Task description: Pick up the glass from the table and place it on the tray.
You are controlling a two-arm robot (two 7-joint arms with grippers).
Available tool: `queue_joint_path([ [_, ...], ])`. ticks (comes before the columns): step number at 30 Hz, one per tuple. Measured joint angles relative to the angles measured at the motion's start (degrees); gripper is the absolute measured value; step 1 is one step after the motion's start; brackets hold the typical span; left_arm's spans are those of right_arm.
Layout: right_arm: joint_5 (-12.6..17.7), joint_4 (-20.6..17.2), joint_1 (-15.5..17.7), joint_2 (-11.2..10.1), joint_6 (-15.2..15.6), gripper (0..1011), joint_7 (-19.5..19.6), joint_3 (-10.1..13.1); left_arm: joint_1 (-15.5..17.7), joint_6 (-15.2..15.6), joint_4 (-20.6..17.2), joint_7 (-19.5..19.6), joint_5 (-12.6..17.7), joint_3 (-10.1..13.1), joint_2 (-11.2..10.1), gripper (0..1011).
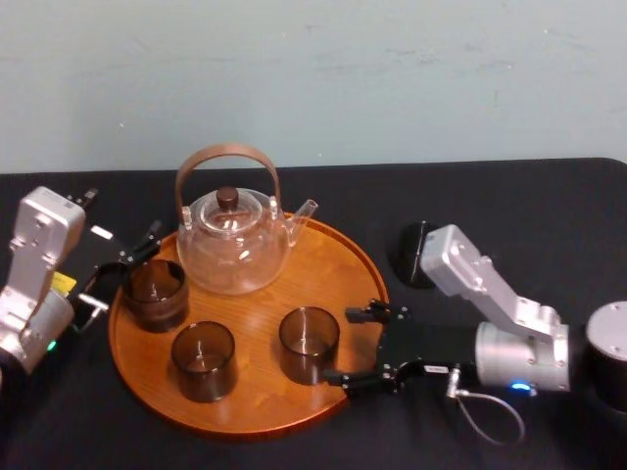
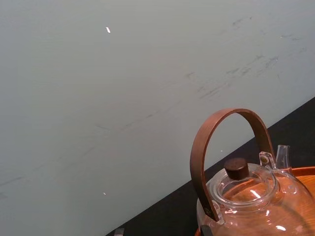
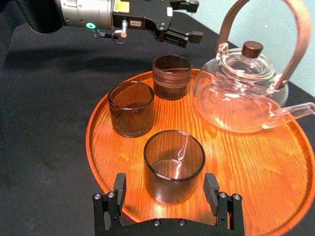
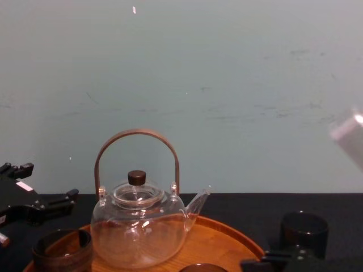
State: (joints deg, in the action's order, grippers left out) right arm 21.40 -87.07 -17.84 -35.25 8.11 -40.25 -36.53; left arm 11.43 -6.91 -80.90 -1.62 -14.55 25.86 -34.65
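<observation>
The round wooden tray [image 1: 348,259] lies on the black table [image 1: 549,206] and carries a glass teapot [image 1: 235,245] and three dark glasses. My right gripper [image 1: 345,347] is open at the tray's right rim. Its fingertips flank the nearest glass [image 1: 309,343], which shows between them in the right wrist view [image 3: 173,164]. A further dark glass [image 1: 415,257] stands on the table behind my right arm, just off the tray. My left gripper [image 1: 132,259] is open at the tray's left rim, beside the left glass [image 1: 155,292].
The teapot [image 4: 139,226] with its tall brown handle fills the back of the tray. A third glass [image 1: 203,359] stands at the tray's front left. A pale wall closes off the table's far edge. Black cloth stretches out to the right.
</observation>
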Motion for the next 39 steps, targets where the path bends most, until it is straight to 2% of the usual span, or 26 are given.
queue_joint_path([
  [1,0.0,0.0,0.0,0.0,0.0,1002,0.0,0.0,0.0,0.0,0.0,0.0,0.0,0.0,0.0,1001],
  [3,0.8,-1.7,1.5,-1.8,-0.7,1002,0.3,1.2,0.0,0.0,0.0,0.0,0.0,0.0,0.0,1001],
  [6,1.5,-2.9,2.8,-3.0,-1.3,1002,0.9,2.2,0.0,0.0,0.0,0.0,0.0,0.0,0.0,1001],
  [10,2.9,-4.8,5.4,-5.0,-2.2,1002,2.6,4.8,0.0,0.0,0.0,0.0,0.0,0.0,0.0,1001],
  [11,2.9,-4.8,5.4,-5.0,-2.2,1002,2.6,4.8,0.0,0.0,0.0,0.0,0.0,0.0,0.0,1001],
  [12,3.6,-5.6,6.6,-5.9,-2.6,1002,3.5,6.2,0.0,0.0,0.0,0.0,0.0,0.0,0.0,1001],
  [13,3.6,-5.6,6.6,-5.9,-2.6,1002,3.5,6.2,0.0,0.0,0.0,0.0,0.0,0.0,0.0,1001],
  [20,5.2,-7.3,10.2,-7.6,-3.6,1002,6.2,10.3,0.0,0.0,0.0,0.0,0.0,0.0,0.0,1001],
  [30,6.4,-8.0,13.9,-6.9,-3.0,1002,11.1,14.9,0.0,0.0,0.0,0.0,0.0,0.0,0.0,1001],
  [32,6.5,-7.9,14.4,-6.1,-1.8,1002,13.0,16.0,0.0,0.0,0.0,0.0,0.0,0.0,0.0,1001],
  [39,6.3,-6.4,14.2,-4.1,1.1,1002,15.8,17.4,0.0,0.0,0.0,0.0,0.0,0.0,0.0,1001],
])
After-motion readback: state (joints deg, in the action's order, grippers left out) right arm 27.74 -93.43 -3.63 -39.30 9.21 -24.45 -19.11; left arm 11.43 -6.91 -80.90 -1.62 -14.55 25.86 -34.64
